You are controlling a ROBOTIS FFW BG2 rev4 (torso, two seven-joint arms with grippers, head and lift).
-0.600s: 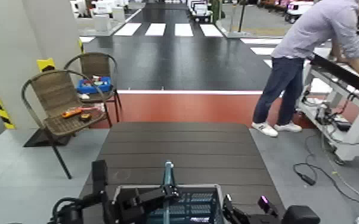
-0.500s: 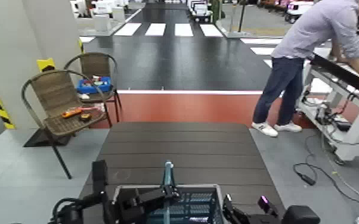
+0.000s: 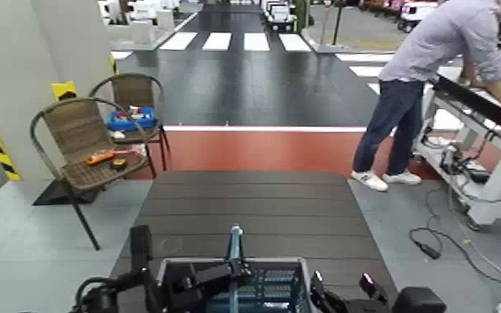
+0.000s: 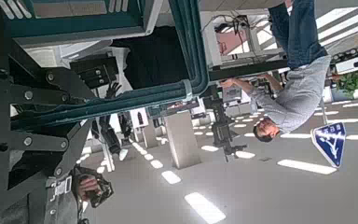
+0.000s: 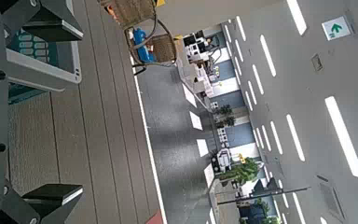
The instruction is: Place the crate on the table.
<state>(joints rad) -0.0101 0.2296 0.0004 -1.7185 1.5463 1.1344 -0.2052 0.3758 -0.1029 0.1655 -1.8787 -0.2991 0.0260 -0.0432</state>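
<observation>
The blue-grey latticed crate [image 3: 264, 287] with a light grey rim sits at the near edge of the dark slatted table [image 3: 245, 208]. Its teal handle [image 3: 235, 243] stands up across the middle. My left gripper [image 3: 232, 272] is shut on that handle, and the teal bars [image 4: 191, 56] fill the left wrist view. My right gripper [image 3: 319, 293] is open just beside the crate's right rim [image 5: 47, 67], over the planks [image 5: 89, 140]. I cannot tell whether the crate rests on the table or hangs just above it.
Two brown wicker chairs [image 3: 79, 137] stand to the left of the table, and the farther one holds a small blue tray of tools [image 3: 131, 119]. A person [image 3: 424, 83] leans over a white workbench [image 3: 487, 146] at the right. Cables [image 3: 437, 237] lie on the floor there.
The crate and both arms have dropped very slightly in the head view. Nothing else has moved.
</observation>
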